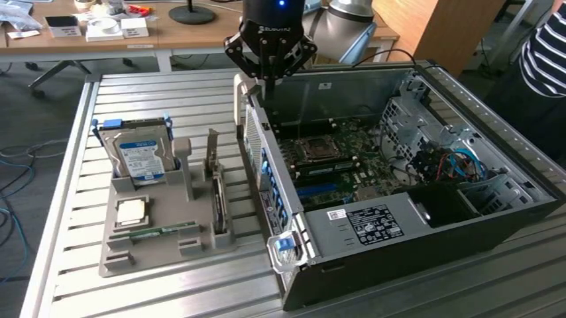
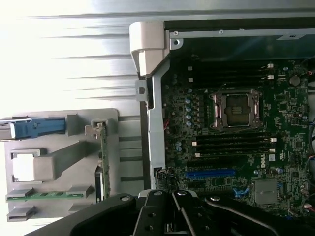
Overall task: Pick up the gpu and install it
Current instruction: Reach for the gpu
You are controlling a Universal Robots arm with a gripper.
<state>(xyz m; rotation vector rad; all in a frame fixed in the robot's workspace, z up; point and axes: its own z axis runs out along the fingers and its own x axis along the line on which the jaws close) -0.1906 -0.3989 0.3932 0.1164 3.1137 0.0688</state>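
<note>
The gpu (image 1: 215,191) stands on its edge in a slot of the grey holder (image 1: 115,262), its pale bracket pointing up, at the exterior view's left of the open computer case (image 1: 495,218). In the wrist view the gpu (image 2: 102,162) shows as a thin green strip in the holder (image 2: 59,164). My gripper (image 1: 268,74) hangs above the case's back left corner, well away from the gpu. Its fingers are shut with nothing between them. The gripper (image 2: 174,211) looks down on the motherboard (image 2: 236,142) and its blue slot (image 2: 210,173).
The holder also carries a silver hard drive with a blue label (image 1: 142,156), a small RAM stick (image 1: 164,231) and a square chip (image 1: 131,212). A person in a striped shirt (image 1: 544,46) stands at the exterior view's right. A desk (image 1: 106,36) lies behind.
</note>
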